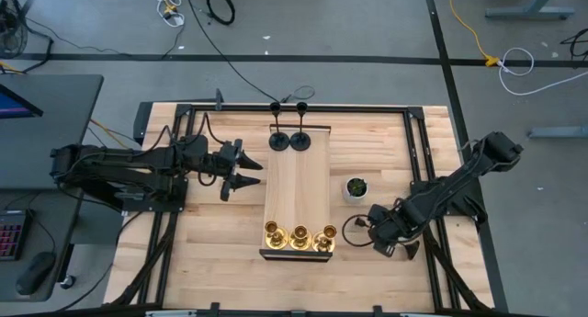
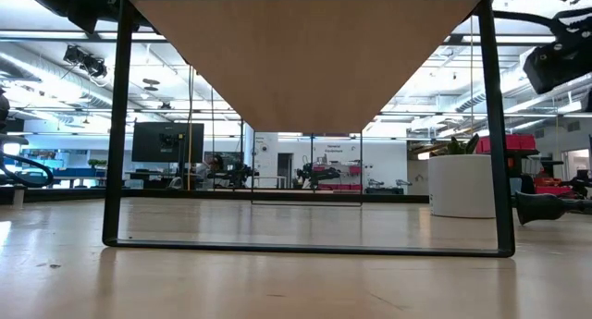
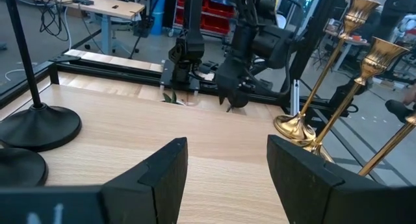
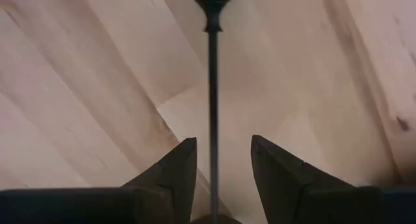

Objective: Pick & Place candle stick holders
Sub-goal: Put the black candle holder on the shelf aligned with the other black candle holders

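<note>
The black candle stick holder point(image 4: 212, 87) lies on its side on the bench point(image 1: 211, 262), just beside the raised wooden shelf point(image 1: 296, 188), at the shelf's end where the three brass candle stick holders point(image 1: 299, 234) stand. Its round base point(image 1: 355, 227) points away from that end of the shelf. The thin stem runs toward the shelf, between the fingers of the right end effector point(image 4: 214, 169), which is released and not touching it. It looks like stiff metal, light, smooth and probably slippery, so the stem near the base seems the best place to hold. The two black candle stick holders point(image 1: 288, 138) stand upright at the shelf's other end. The left end effector point(image 3: 227, 169) hangs released beside the shelf.
</note>
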Controlling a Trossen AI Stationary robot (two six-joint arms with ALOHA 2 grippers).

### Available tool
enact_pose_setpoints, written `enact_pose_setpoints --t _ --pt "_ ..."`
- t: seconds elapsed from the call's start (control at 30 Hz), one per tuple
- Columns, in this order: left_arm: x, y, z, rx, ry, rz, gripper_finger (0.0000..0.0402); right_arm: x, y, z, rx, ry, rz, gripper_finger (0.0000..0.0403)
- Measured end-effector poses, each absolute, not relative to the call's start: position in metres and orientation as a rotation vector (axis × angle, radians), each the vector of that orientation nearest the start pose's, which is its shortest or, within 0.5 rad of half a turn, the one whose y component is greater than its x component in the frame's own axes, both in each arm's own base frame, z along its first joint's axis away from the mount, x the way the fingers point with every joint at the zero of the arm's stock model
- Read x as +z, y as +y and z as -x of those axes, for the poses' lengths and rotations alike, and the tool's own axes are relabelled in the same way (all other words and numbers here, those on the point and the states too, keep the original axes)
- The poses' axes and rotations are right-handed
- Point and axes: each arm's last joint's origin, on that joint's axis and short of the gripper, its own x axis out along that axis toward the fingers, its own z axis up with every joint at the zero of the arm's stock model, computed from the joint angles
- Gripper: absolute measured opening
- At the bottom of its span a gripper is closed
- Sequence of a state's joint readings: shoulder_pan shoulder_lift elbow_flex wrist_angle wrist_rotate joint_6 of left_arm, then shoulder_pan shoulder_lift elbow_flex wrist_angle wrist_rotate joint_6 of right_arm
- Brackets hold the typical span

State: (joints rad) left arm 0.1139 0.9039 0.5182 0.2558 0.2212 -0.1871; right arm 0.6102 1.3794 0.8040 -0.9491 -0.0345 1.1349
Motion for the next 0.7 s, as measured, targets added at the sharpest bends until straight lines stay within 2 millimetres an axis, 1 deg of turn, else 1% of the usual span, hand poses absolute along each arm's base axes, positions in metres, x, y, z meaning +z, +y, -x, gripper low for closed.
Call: enact_pose_setpoints --t 0.27,0.43,0.7 --pt "0.262 0.017 -0.201 -0.095 0.139 0.209 0.0211 0.167 0.127 -0.183 -0.395 1.513 -0.366 0.0145" --pt "0.262 0.017 -0.201 -0.095 0.139 0.212 0.0211 0.161 0.128 -0.186 -0.401 1.497 -0.348 0.0145" --pt "0.262 0.017 -0.201 -0.095 0.139 0.212 0.0211 0.142 0.125 -0.180 -0.379 1.490 -0.377 0.0145"
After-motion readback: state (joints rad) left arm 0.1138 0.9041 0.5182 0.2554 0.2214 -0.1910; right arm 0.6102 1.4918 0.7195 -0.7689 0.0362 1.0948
